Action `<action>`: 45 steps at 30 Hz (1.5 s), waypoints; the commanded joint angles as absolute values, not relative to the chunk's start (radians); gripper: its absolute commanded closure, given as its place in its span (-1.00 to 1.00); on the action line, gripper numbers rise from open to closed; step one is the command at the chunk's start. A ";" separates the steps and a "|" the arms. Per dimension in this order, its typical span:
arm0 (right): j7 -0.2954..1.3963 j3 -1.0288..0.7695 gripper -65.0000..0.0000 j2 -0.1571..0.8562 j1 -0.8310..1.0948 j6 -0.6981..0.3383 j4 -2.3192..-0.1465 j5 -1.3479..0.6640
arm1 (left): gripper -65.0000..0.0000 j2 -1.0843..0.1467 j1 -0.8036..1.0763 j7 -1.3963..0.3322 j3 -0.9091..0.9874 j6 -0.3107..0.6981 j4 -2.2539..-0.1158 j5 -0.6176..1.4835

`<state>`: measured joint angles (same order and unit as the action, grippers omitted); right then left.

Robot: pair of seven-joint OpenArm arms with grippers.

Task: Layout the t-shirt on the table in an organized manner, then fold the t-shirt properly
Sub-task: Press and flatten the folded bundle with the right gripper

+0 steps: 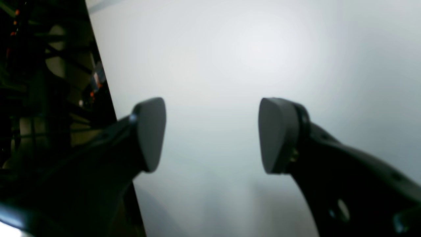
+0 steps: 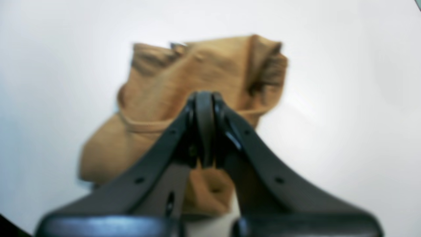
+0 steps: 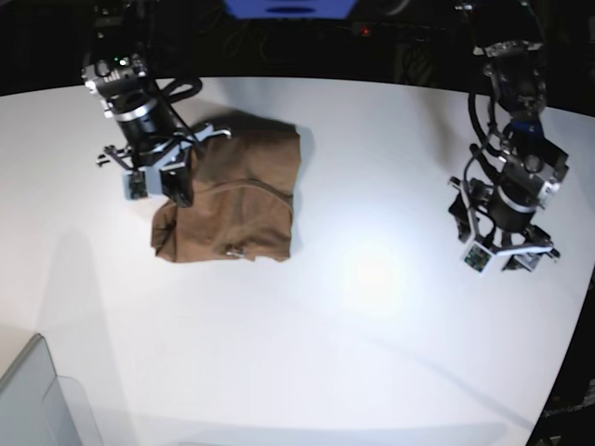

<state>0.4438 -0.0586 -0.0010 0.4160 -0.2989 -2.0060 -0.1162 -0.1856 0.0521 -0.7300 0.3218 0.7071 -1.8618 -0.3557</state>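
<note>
The tan-brown t-shirt (image 3: pixel 237 195) lies bunched and roughly folded on the white table (image 3: pixel 372 353), at its back left. In the right wrist view the t-shirt (image 2: pixel 204 69) fills the middle, wrinkled, with a collar seam running behind the fingers. My right gripper (image 2: pixel 204 102) has its jaws closed and hovers empty well above the shirt; it shows in the base view (image 3: pixel 177 190). My left gripper (image 1: pixel 212 131) is open and empty above bare table (image 1: pixel 246 49), far right of the shirt in the base view (image 3: pixel 502 255).
A grey translucent bin (image 3: pixel 37 400) sits at the front left corner. The table's curved edge runs along the right side (image 3: pixel 581 307). In the left wrist view the table edge meets dark frame clutter (image 1: pixel 49 82) on the left.
</note>
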 commanded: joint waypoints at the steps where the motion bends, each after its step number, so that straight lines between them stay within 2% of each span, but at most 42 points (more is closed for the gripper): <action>1: 0.417 -0.042 1.00 0.001 0.418 -0.306 -2.025 -0.128 | -0.31 -0.194 0.050 -0.716 0.334 0.698 -1.880 -0.354; 6: 0.414 0.007 1.00 0.001 0.427 -0.306 -2.020 -0.128 | -0.31 -0.194 0.077 -0.719 0.377 0.698 -1.880 -0.354; 10: 0.409 0.004 1.00 0.002 0.423 -0.306 -1.925 -0.128 | -0.31 -0.194 0.097 -0.717 0.398 0.698 -1.880 -0.354; 16: 0.251 -0.010 1.00 0.022 0.450 -0.306 -1.773 -0.127 | -0.31 -0.194 0.124 -0.716 0.441 0.698 -1.897 -0.354; 27: 0.107 -0.010 1.00 0.042 0.458 -0.306 -1.593 -0.127 | -0.31 -0.196 0.177 -0.719 0.441 0.698 -1.942 -0.354; 33: 0.039 -0.036 1.00 0.041 0.516 -0.306 -1.735 -0.127 | -0.31 -0.183 0.205 -0.722 0.499 0.698 -1.975 -0.326; 40: 0.019 -0.045 1.00 0.035 0.605 -0.306 -1.911 -0.127 | -0.31 -0.157 0.289 -0.769 0.665 0.698 -2.000 -0.087; 45: 0.018 0.091 1.00 0.044 0.641 -0.306 -1.911 -0.127 | -0.31 -0.153 0.367 -0.811 0.796 0.698 -1.997 0.079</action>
